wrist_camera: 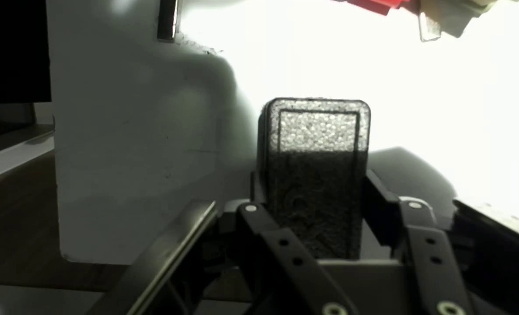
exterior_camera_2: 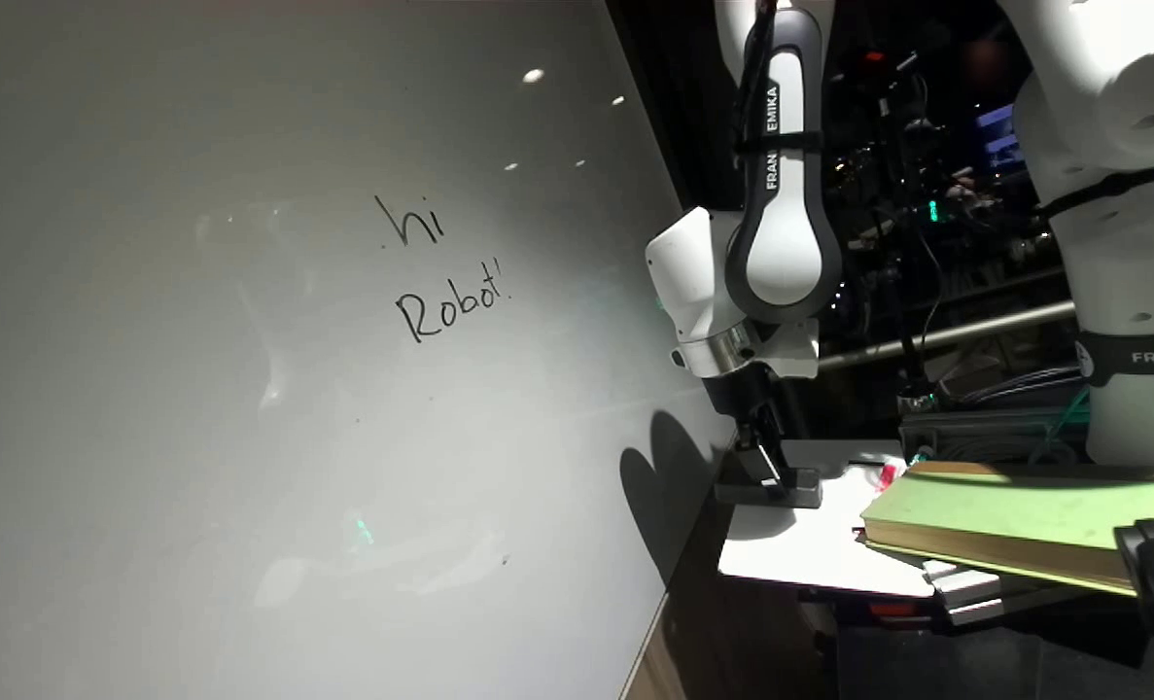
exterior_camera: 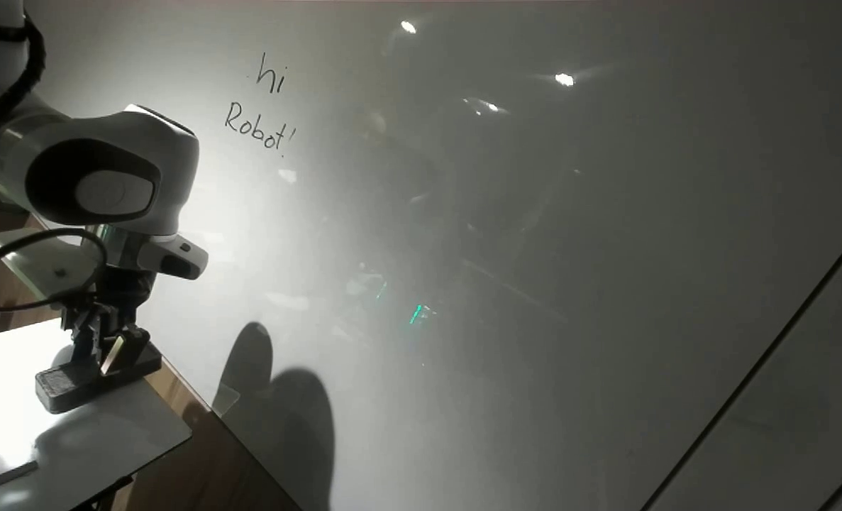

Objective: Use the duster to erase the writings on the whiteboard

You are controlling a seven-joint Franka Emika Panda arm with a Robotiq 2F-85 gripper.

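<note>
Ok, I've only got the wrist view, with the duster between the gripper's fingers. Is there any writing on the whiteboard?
Observer: Yes, the writing on the whiteboard reads "hi Robot!" in both exterior views.
Operator: Is that higher or lower than the duster?
Observer: Higher than the duster, in both exterior views.
Operator: Does any shadow fall on the whiteboard?
Observer: Yes, a dark shadow with two rounded tops, below the writing.
</note>
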